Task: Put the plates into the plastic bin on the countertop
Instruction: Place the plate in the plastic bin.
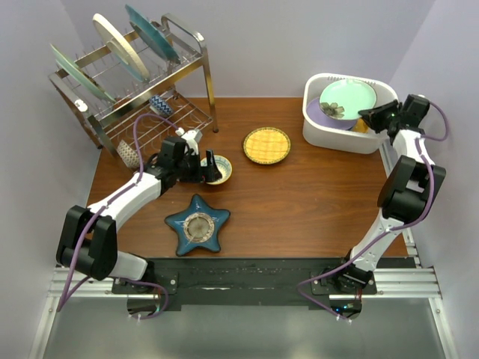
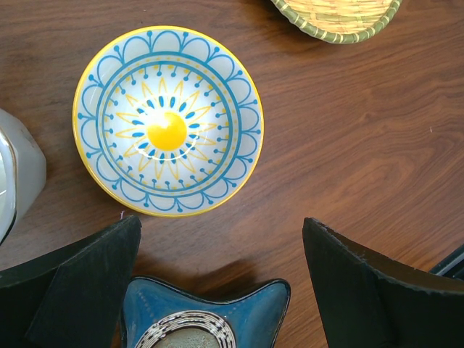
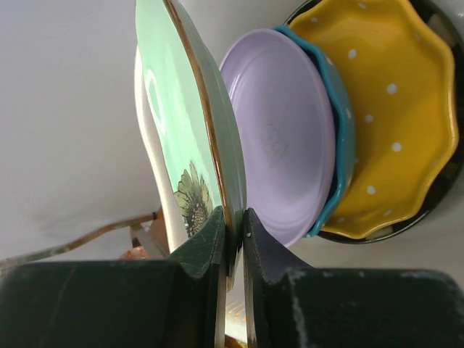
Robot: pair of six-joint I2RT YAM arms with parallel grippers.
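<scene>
The white plastic bin [image 1: 323, 132] stands at the back right of the countertop [image 1: 299, 202]. My right gripper [image 1: 372, 117] [image 3: 232, 217] is shut on the rim of the mint green plate [image 1: 348, 99] [image 3: 185, 109], holding it over the bin. Inside lie a lavender plate [image 3: 279, 138], a blue dotted one [image 3: 339, 145] and an orange dotted one [image 3: 391, 109]. My left gripper [image 1: 203, 169] [image 2: 221, 254] hangs open and empty between the star-shaped plate [image 1: 197, 224] [image 2: 206, 315] and a small bowl [image 2: 168, 122]. A yellow-brown patterned plate [image 1: 266, 145] lies mid-table.
A metal wire dish rack [image 1: 187, 82] at the back left holds three plates on edge: greenish [image 1: 75, 71], beige [image 1: 120, 45] and teal [image 1: 152, 34]. The small white bowl [image 1: 221, 169] with a yellow centre sits right by my left gripper. Walls close in on three sides.
</scene>
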